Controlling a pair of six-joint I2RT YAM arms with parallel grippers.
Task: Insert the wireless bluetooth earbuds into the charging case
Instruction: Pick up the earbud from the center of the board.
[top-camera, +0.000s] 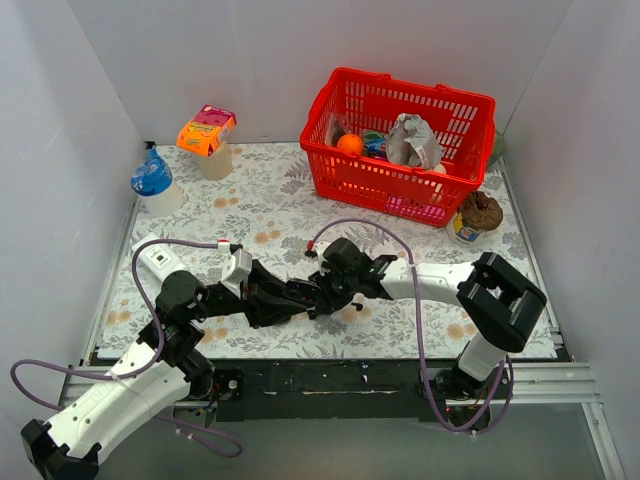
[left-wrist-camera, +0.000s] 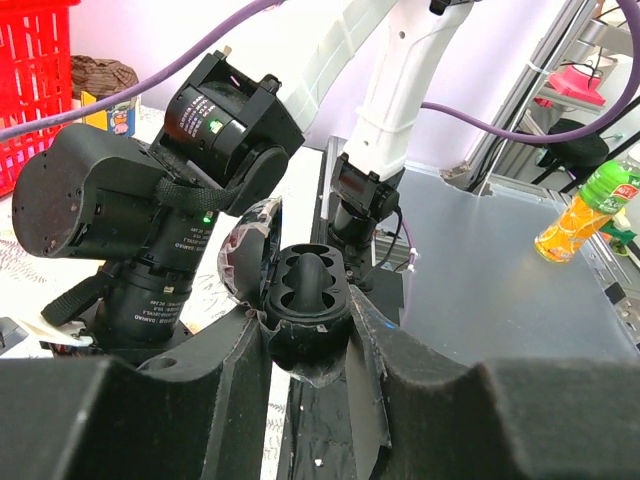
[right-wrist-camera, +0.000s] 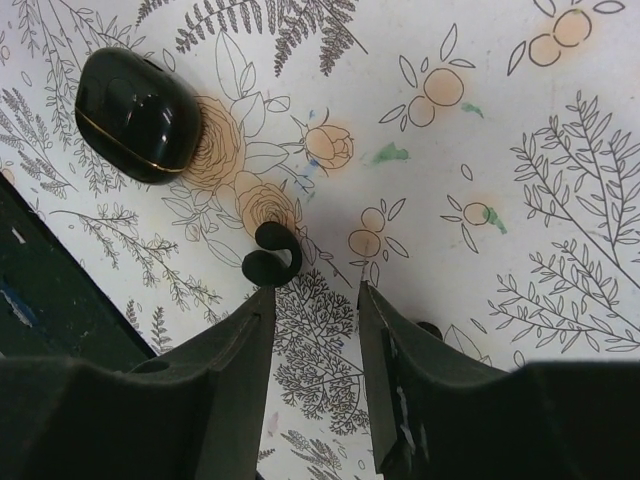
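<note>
While one earbud (right-wrist-camera: 262, 266) lies bare on the floral cloth (right-wrist-camera: 450, 200), the charging case (left-wrist-camera: 305, 290) is held off to the side and has both of its moulded seats unfilled. In the right wrist view the earbud is a tiny black curled piece, resting just beyond the tip of the finger on the left of that view and outside the gap between the two fingers. A second small dark bit (right-wrist-camera: 430, 328) shows at the outer edge of the other finger; it is mostly hidden and cannot be identified. The right gripper (right-wrist-camera: 315, 295) points down at the cloth with its fingers spread and nothing between them. A larger black oval piece (right-wrist-camera: 138, 115) with a thin gold seam lies on the cloth well apart from the earbud, toward the upper left of the same view. The left gripper (left-wrist-camera: 308, 328) pinches the charging case by its rounded body, one finger on each side. The case is open, its seats face the wrist camera, and its lid hangs back toward the right arm. In the top view both grippers meet near the middle of the table, with a red basket (top-camera: 380, 185) at the far edge.
</note>
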